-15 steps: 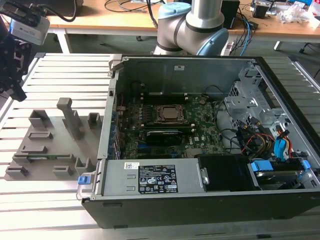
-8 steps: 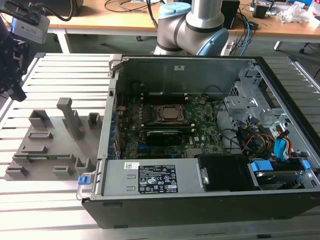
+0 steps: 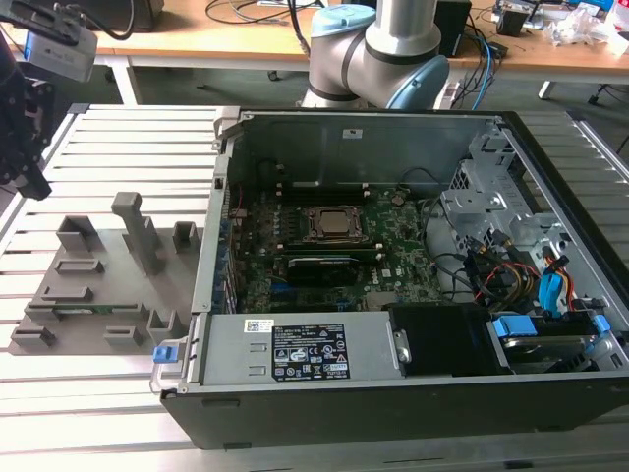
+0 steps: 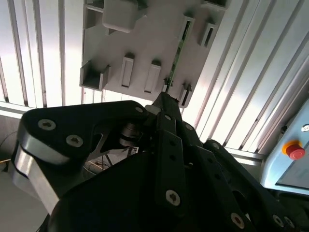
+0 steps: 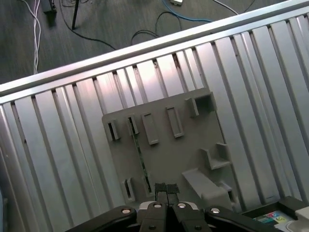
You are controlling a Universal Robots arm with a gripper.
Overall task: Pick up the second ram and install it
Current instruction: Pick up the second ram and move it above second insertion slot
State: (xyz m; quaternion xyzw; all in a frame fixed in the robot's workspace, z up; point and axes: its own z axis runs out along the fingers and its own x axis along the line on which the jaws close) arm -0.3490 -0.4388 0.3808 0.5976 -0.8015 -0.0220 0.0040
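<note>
The second ram (image 3: 83,312) is a thin green stick lying on edge in a slot of the grey holder plate (image 3: 98,285), on the exterior view's left. It also appears as a narrow green line in the second wrist view (image 4: 175,54) and as a dark thin strip in the first wrist view (image 5: 140,155). My gripper (image 3: 34,183) hangs well above the slatted table, above and behind the plate. In the first wrist view the gripper (image 5: 166,188) has its fingertip pads pressed together with nothing between them. The black gripper (image 4: 164,98) is over the plate's edge, apart from the stick.
An open computer case (image 3: 393,393) with the green motherboard (image 3: 393,246) lies on the exterior view's right. Grey holder blocks (image 3: 138,226) stand up from the plate. The arm's base (image 3: 378,54) sits behind the case. Cables lie on the floor past the table edge (image 5: 96,60).
</note>
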